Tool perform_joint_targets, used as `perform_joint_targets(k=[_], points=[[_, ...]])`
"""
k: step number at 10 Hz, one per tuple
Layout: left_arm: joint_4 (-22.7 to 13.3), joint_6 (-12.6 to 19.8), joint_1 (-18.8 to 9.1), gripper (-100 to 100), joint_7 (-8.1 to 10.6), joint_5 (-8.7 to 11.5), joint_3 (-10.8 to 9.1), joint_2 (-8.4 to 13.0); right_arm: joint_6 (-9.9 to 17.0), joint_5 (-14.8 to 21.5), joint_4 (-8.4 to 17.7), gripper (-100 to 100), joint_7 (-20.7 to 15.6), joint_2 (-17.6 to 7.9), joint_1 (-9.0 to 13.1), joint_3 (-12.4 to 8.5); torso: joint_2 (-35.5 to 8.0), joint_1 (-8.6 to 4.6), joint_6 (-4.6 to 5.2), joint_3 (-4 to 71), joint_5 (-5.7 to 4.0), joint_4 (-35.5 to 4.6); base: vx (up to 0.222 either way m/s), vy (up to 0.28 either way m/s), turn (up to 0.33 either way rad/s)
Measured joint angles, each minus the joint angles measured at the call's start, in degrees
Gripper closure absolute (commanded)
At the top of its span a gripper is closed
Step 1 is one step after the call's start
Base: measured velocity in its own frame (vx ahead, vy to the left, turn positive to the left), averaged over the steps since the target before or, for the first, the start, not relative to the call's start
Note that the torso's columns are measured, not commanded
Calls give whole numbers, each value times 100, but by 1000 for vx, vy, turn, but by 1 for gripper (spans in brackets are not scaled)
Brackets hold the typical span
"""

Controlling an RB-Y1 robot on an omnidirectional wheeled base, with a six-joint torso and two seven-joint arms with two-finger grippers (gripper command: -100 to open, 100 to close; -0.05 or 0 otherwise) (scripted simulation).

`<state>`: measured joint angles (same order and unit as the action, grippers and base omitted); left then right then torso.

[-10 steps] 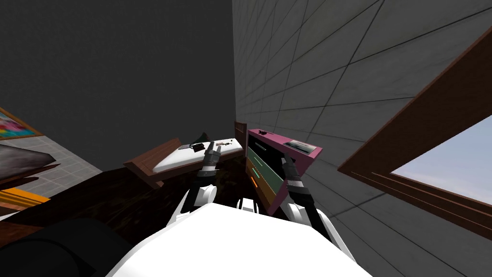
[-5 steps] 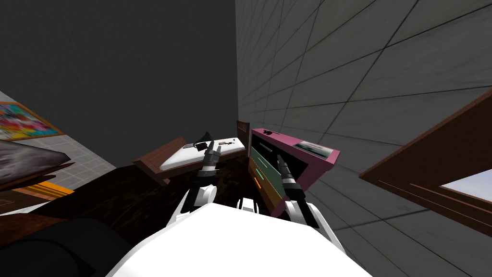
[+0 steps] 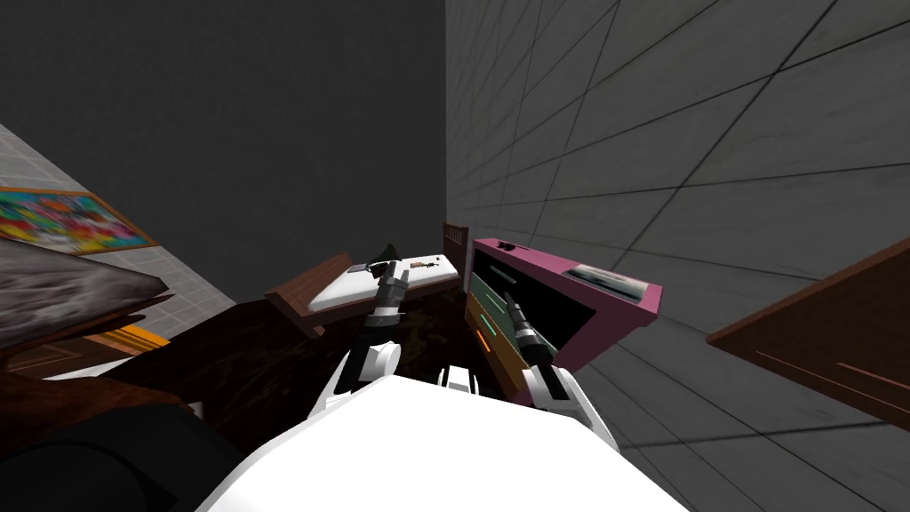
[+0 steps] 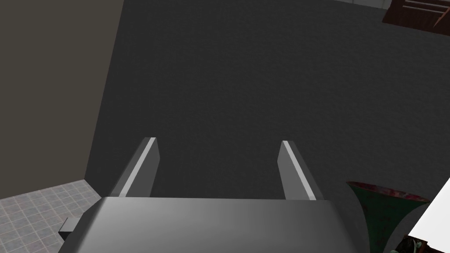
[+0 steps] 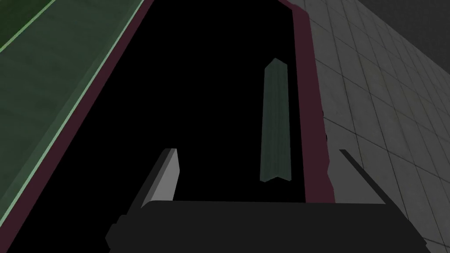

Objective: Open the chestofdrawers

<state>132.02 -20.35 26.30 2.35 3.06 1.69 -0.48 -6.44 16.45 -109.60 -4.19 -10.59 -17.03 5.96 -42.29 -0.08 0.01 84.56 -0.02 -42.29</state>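
Along the lower edge of the right wrist view, right gripper [image 5: 257, 151]: two blade fingers [image 5: 166, 175] parted about a third of the frame's width, nothing held. Between them, nearer the right-hand finger, a narrow green bar [image 5: 276, 123], upright in frame, set against a black area [image 5: 197, 88]; contact with either finger not evident. Around that black area, a magenta frame [image 5: 301, 88]; upper left of frame, a green drawer front [image 5: 39, 79] with a pale green edge; right side of frame, grey tiled wall [image 5: 386, 110]. In the head view, just right of centre, same gripper raised at the black top drawer front of the chest of drawers [image 3: 622, 298], magenta-bodied, standing against the tiled wall. Below the black front, the green front, then an orange-brown drawer front [image 3: 494, 351] lowest. On the chest's top, a flat grey item [image 3: 609, 277] and a small dark item [image 3: 506, 244], kind not discernible. Left of centre in the head view, left gripper [image 3: 392, 271], pointed toward a bed [image 3: 307, 298] with white mattress and brown frame; in the left wrist view, fingers likewise about a third of the frame apart, empty. Lower right corner there, a dark green flared object [image 4: 386, 206]. Head view, left edge: colourful painting [image 3: 71, 220]. Right edge: brown window frame [image 3: 826, 342]. Lower left: dark floor [image 3: 267, 356].
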Motion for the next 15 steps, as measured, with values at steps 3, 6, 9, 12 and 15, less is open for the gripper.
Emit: perform_joint_targets(k=[3, 6, 9, 12, 15], points=[[0, 0, 0, 0, 0, 0, 0, 0, 444, 284, 344, -100, -73, -65, 193, 153, 3, 7, -2, 1, 1, 1, 22, 68, 64], [0, 0, 0, 0, 0, 0, 0, 0, 763, 493, 763, -100, -110, -167, 398, 216, -2, 11, 0, -2, 3, -1, 17, 88, 78], [0, 0, 0, 0, 0, 0, 0, 0, 1224, 750, 1134, -100, -155, -319, 654, 362, 1, 9, -3, 0, 1, 0, 21, 81, 68], [0, 0, 0, 0, 0, 0, 0, 0, 1548, 986, 1605, -100, -204, -410, 820, 431, 0, 6, 0, 0, 2, 0, 19, 83, 88], [0, 0, 0, 0, 0, 0, 0, 0, 1958, 1264, 2210, -100, -259, -527, 1165, 524, -1, 7, -2, -1, 1, 0, 13, 70, 67]])
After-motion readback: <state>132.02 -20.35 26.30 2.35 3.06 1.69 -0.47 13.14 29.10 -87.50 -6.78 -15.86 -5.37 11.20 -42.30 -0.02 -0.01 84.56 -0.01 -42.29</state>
